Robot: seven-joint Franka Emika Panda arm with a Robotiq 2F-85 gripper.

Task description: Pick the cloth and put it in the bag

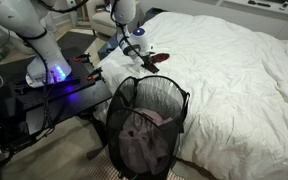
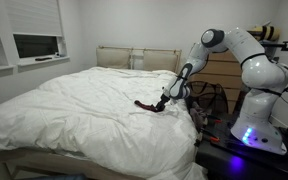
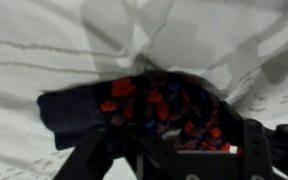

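Note:
The dark red and black patterned cloth (image 1: pixel 155 57) lies on the white bedsheet near the bed's edge, and it shows in both exterior views (image 2: pixel 144 104). In the wrist view the cloth (image 3: pixel 134 105) fills the middle. My gripper (image 3: pixel 174 150) is down on it, fingers spread wide to either side of the fabric, so it is open. The gripper also shows in both exterior views (image 1: pixel 136 48) (image 2: pixel 163 102). The black mesh hamper (image 1: pixel 119 97) stands on the floor beside the bed, just below the gripper, with its top open.
Pinkish-grey clothes (image 1: pixel 142 135) lie inside the hamper. The white bed (image 2: pixel 74 110) spreads wide beyond the cloth. The robot base (image 1: pixel 52 72) with blue lights stands on a dark table (image 1: pixel 44 100) next to the hamper. A padded beige headboard (image 2: pixel 134 57) is at the far end.

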